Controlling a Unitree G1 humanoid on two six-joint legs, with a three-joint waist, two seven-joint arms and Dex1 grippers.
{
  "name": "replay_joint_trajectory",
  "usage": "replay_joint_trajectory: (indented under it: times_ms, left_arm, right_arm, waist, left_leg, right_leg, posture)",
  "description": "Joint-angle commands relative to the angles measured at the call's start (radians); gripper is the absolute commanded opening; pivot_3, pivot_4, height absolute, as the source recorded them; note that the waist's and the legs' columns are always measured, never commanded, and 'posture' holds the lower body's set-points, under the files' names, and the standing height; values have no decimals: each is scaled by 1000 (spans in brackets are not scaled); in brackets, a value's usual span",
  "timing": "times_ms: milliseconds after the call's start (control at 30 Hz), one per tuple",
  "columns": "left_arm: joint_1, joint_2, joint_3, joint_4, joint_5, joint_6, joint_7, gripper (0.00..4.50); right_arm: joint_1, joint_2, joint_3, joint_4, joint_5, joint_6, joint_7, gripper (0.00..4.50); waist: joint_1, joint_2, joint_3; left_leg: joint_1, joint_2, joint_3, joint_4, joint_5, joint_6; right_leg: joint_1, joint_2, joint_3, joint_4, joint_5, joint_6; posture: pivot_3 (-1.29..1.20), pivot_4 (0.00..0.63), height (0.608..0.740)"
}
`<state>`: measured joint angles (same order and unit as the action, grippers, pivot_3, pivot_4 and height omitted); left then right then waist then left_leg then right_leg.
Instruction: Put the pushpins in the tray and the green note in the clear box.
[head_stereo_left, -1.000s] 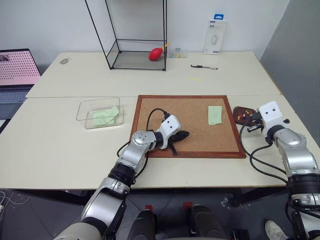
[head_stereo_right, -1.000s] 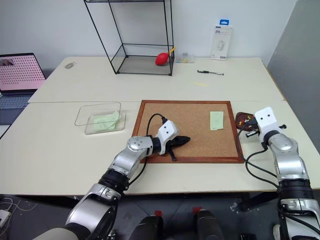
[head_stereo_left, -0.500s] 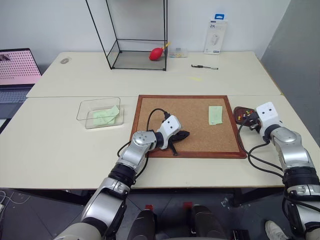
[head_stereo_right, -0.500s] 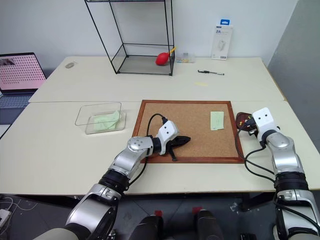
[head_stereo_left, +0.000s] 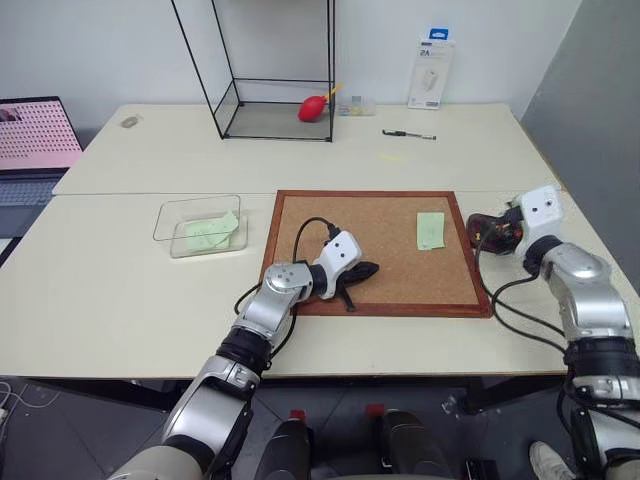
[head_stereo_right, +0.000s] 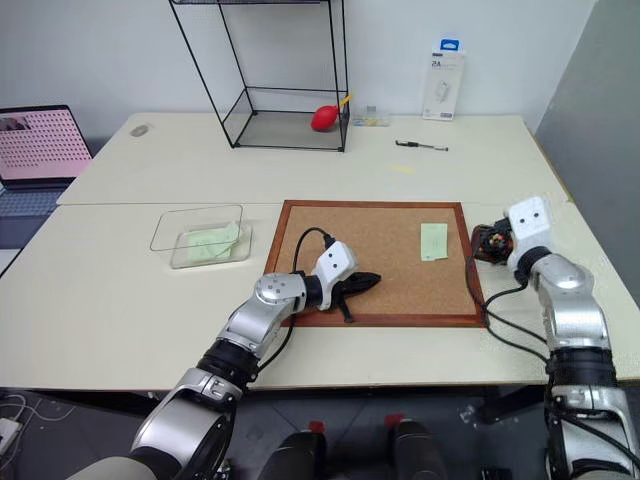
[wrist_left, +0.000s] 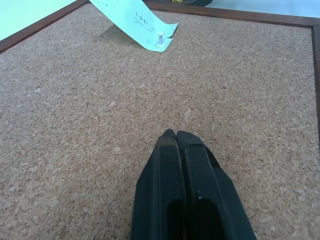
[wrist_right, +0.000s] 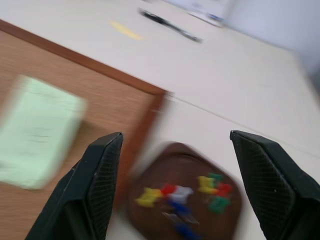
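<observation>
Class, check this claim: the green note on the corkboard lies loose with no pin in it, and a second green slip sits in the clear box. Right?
Not quite. The green note is pinned: the left wrist view shows a white pushpin through its corner. The rest stands, with a green slip in the clear box.

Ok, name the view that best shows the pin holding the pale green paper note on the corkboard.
Left wrist view: the pale pin stands clearly through the pale green paper note. The eye views show the note without a discernible pin; the right wrist view blurs it.

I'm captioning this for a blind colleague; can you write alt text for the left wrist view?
The shut left claw rests on the corkboard. Ahead of it, a white pushpin holds a green note to the cork.
</observation>
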<state>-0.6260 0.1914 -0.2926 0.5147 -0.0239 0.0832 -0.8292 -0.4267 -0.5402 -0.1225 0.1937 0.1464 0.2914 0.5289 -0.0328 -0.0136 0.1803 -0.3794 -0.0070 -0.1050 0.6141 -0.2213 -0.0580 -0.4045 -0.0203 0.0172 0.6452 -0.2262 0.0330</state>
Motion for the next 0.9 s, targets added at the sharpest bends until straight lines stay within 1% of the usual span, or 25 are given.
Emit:
replay_joint_trajectory:
  times_ms: [33, 167, 500, 567, 600, 633, 733, 900]
  left_arm:
    - [36, 7, -37, 52, 45, 33, -5, 0]
    - [36, 8, -39, 53, 45, 31, -4, 0]
    - [43, 16, -41, 44, 49, 32, -5, 0]
    - [44, 17, -41, 43, 49, 31, -4, 0]
    - [44, 18, -41, 42, 49, 31, -4, 0]
    - [45, 18, -41, 40, 49, 32, -4, 0]
    - [46, 20, -40, 38, 48, 34, -2, 0]
    - [49, 22, -40, 31, 46, 37, -2, 0]
  right_arm:
    - [31, 49, 17, -120, 71, 52, 36, 3634]
    - [42, 86, 48, -131, 71, 79, 40, 3634]
    - [-45, 147, 94, 44, 16, 25, -1, 3634]
    - [-64, 157, 93, 81, 9, 12, -12, 3269]
    - [-69, 159, 93, 93, 7, 6, -15, 3192]
    - [-74, 162, 91, 107, 4, 1, -20, 2810]
    - [-82, 163, 90, 132, -2, -12, -22, 2245]
    - [-80, 159, 84, 134, -3, -19, -15, 1100]
  waist:
    - [0, 0, 0]
    - [0, 1, 0]
    - [0, 1, 0]
    - [0, 1, 0]
    - [0, 1, 0]
    - [0, 1, 0]
    - [0, 1, 0]
    - [0, 1, 0]
  left_leg:
    - [0, 0, 0, 0, 0, 0]
    - [0, 0, 0, 0, 0, 0]
    - [0, 0, 0, 0, 0, 0]
    - [0, 0, 0, 0, 0, 0]
    - [1, 0, 0, 0, 0, 0]
    - [1, 0, 0, 0, 0, 0]
    - [0, 0, 0, 0, 0, 0]
    - [0, 0, 0, 0, 0, 0]
  right_leg:
    - [0, 0, 0, 0, 0, 0]
    - [0, 0, 0, 0, 0, 0]
    - [0, 0, 0, 0, 0, 0]
    - [0, 0, 0, 0, 0, 0]
    - [0, 0, 0, 0, 0, 0]
    - [0, 0, 0, 0, 0, 0]
    - [0, 0, 0, 0, 0, 0]
    - [0, 0, 0, 0, 0, 0]
  posture:
    - [0, 150, 740]
    - [0, 150, 740]
    - [0, 150, 740]
    - [0, 150, 740]
    - [0, 150, 740]
    - [0, 150, 740]
    - [0, 150, 740]
    - [0, 150, 740]
